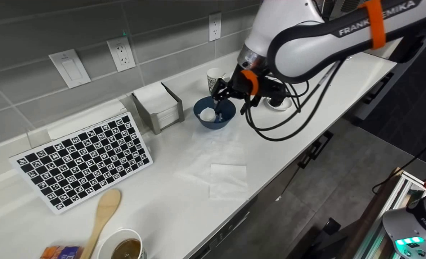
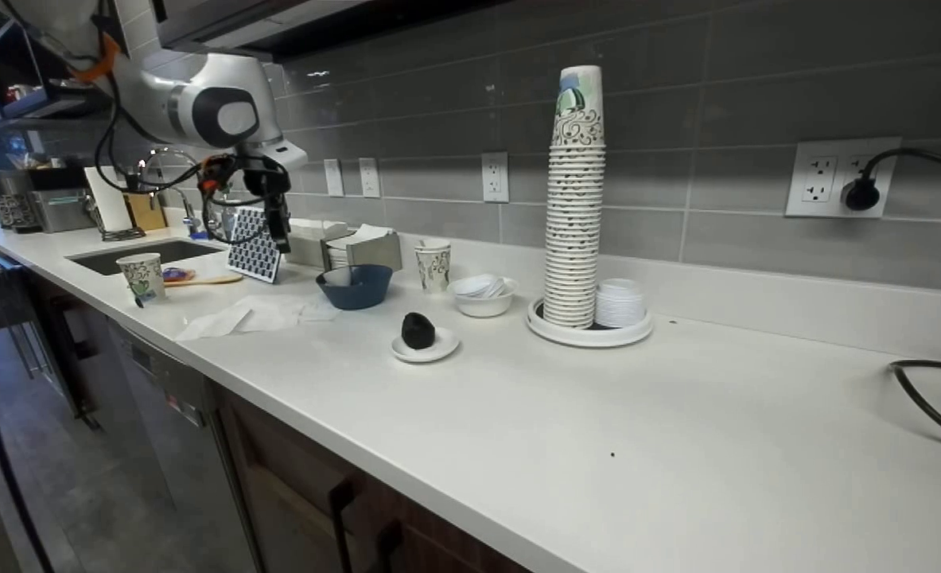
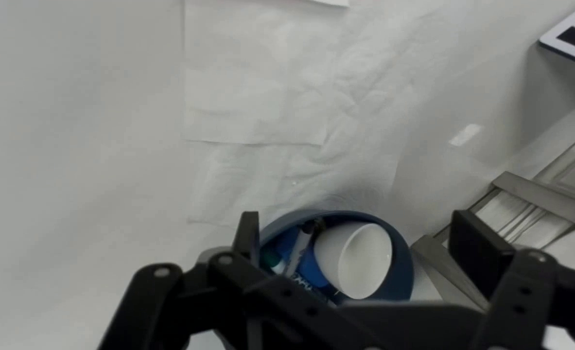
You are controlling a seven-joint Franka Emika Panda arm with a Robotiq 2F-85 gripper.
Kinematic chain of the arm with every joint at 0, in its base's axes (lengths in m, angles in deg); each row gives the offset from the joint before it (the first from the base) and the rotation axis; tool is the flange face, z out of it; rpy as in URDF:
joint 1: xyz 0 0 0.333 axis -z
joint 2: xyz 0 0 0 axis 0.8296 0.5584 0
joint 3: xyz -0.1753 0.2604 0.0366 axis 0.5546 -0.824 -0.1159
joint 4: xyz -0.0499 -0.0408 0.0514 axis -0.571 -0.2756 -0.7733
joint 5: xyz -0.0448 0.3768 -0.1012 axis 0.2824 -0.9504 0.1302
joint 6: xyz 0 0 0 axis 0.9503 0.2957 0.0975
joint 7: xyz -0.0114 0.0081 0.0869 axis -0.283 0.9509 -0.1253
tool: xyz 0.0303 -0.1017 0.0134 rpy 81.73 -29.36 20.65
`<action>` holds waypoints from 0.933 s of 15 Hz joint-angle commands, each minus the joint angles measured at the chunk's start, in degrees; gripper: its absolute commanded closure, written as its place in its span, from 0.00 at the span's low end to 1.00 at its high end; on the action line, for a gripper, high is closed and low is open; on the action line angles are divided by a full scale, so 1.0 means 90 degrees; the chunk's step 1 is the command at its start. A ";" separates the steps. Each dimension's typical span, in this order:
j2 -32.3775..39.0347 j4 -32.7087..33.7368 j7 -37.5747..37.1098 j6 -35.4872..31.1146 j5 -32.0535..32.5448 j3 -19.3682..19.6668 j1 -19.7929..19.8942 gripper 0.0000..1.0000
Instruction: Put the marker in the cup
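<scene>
- One marker [image 3: 299,252], pale with a dark end, lies inside the blue bowl [image 3: 403,267], just beside the cup [image 3: 355,262] and outside it.
- Cup: tilted over within the blue bowl, its white inside showing.
- Pincer [image 3: 357,234]: higher than the blue bowl, its two fingers spread wide apart, the bowl's contents showing between them in the wrist view.
- Napkin holder [image 1: 155,123]: just beside the blue bowl.
- Patterned paper cup [image 2: 433,270]: near the blue bowl, on its side toward the tiled wall [image 2: 438,119].
- Loose napkins [image 1: 228,181]: flat on the table [image 2: 677,461], reaching close to the blue bowl.
- White saucer [image 2: 445,343] with a dark rounded thing [image 2: 418,330] on it: near the blue bowl.
- Tall stack of cups [image 2: 575,199]: well apart from the blue bowl.
- Wooden spoon [image 1: 108,205] and checkered board [image 1: 83,162]: well apart from the blue bowl.
</scene>
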 commanded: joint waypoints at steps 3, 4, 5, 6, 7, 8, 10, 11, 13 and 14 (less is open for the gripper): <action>0.1901 0.2147 -0.0143 0.0383 0.0626 0.0885 -0.0648 0.00; 0.1924 0.2236 -0.0003 0.0455 0.0581 0.0914 -0.0718 0.00; 0.1559 0.1597 0.0083 0.0119 0.0326 0.0911 -0.0659 0.00; 0.1734 0.1808 0.0109 0.0177 0.0345 0.0973 -0.0700 0.00; 0.1839 0.1948 0.0115 0.0225 0.0351 0.1000 -0.0730 0.00; 0.1882 0.2025 0.0115 0.0261 0.0356 0.1002 -0.0751 0.00; 0.2094 0.2445 -0.0235 0.0738 0.0345 0.1181 -0.0771 0.00; 0.2167 0.2589 -0.0445 0.0922 0.0395 0.1309 -0.0785 0.00; 0.2304 0.2910 -0.0922 0.1397 0.0290 0.1487 -0.0708 0.00; 0.2412 0.3072 -0.1125 0.1571 0.0224 0.1545 -0.0668 0.00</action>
